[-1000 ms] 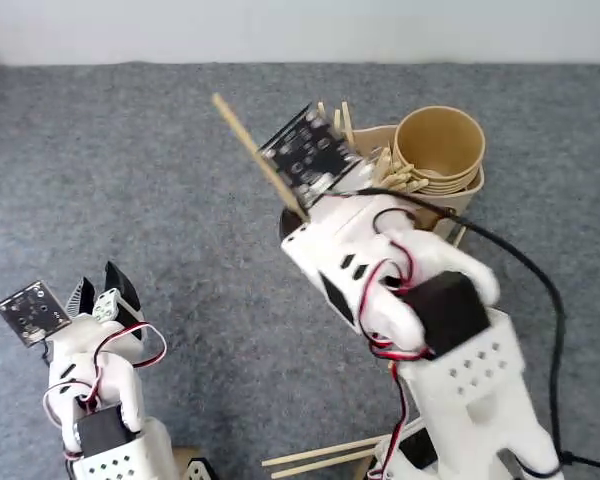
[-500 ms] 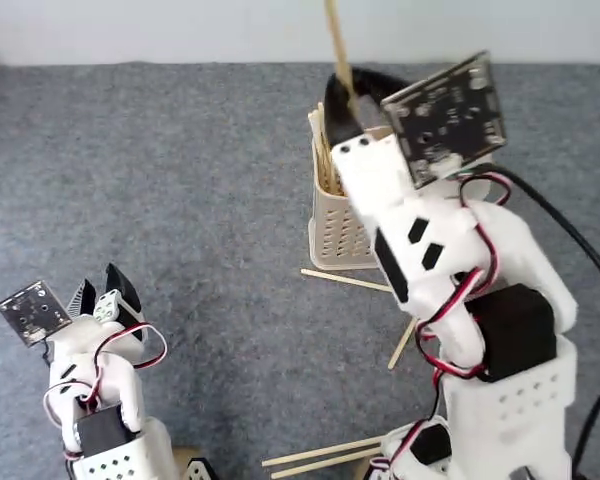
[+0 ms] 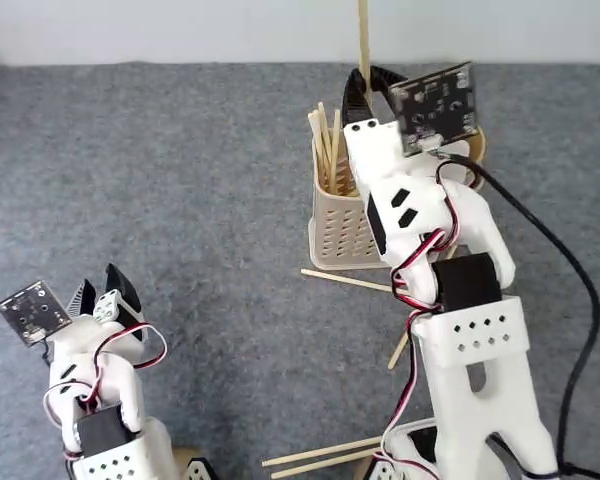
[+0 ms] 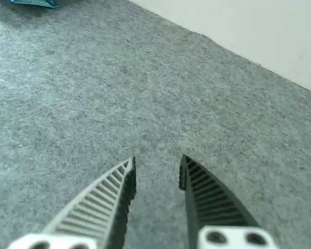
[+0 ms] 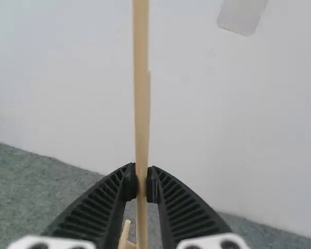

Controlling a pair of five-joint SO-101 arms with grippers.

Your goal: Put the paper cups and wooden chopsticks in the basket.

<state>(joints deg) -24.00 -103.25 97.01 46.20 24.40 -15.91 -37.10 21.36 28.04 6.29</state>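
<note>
From above, the desk (image 3: 180,150) is covered in coarse grey felt. The right arm, white plastic with black servos and red wires, leans over a cream basket (image 3: 338,228) with perforated walls. The right hand (image 3: 365,82) is closed on a pale wooden chopstick (image 3: 363,35), a thin straight stick held upright above the basket. More sticks (image 3: 327,150) stand bundled inside the basket. Loose sticks lie flat on the felt: one (image 3: 345,280) just in front of the basket, one (image 3: 400,350) beside the arm's base, and a pair (image 3: 320,457) at the near edge. The left hand (image 3: 98,275) sits well apart at the near left, its black ribbed fingers parted.

The left wrist view shows the ribbed, tapering fingers slightly spread with nothing between them, above bare felt, with a teal scrap (image 4: 36,2) at the far edge.

The right wrist view shows both ribbed fingers pressed against the stick's square-edged shaft, in front of a plain white wall (image 5: 238,104).
</note>
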